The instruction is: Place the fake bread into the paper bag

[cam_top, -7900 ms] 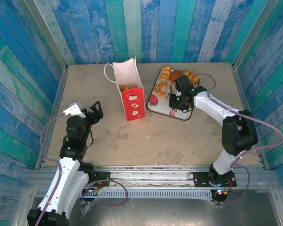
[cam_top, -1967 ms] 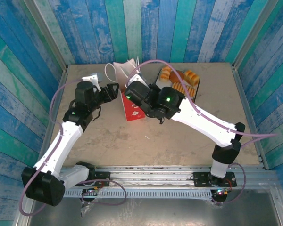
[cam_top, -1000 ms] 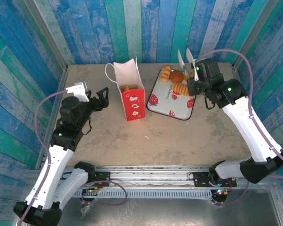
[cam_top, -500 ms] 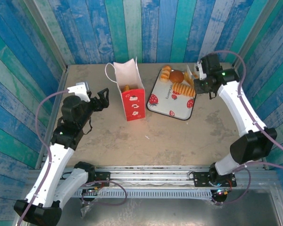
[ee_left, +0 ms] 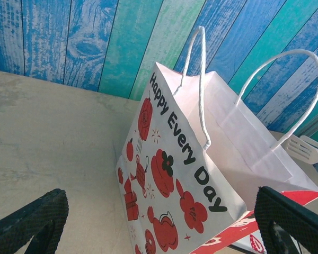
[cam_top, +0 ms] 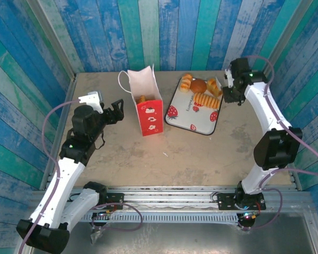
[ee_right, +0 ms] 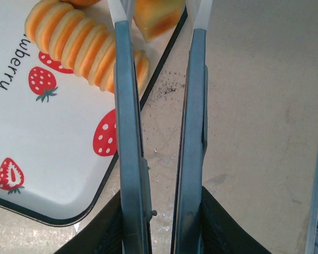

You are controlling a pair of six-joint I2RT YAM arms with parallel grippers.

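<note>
The paper bag [cam_top: 147, 103] stands open left of centre, one fake bread [cam_top: 141, 98] showing inside. More fake bread lies on the strawberry tray [cam_top: 193, 119]: a ridged loaf [cam_top: 206, 99], a brown bun [cam_top: 200, 85] and a croissant [cam_top: 186, 82]. My right gripper [cam_top: 227, 85] is shut on grey-blue tongs [ee_right: 130, 132]. The tongs' white tips straddle an orange piece [ee_right: 153, 16] at the tray's far right corner, beside the ridged loaf [ee_right: 79, 50]. My left gripper [cam_top: 115, 111] hangs open, left of the bag and apart from it. In the left wrist view the bag [ee_left: 201, 174] sits between the left gripper's [ee_left: 159, 222] wide-open fingers.
Blue plank walls enclose the table on three sides. Bare tabletop [cam_top: 201, 153] lies in front of the bag and tray. The tray's edge [ee_right: 69, 211] lies left of the tongs. The right arm's elbow [cam_top: 275, 148] stands over the table's right side.
The right arm has swung its tongs up and over to the tray's far right corner and drawn its elbow back to the right side. The left arm has raised its gripper.
</note>
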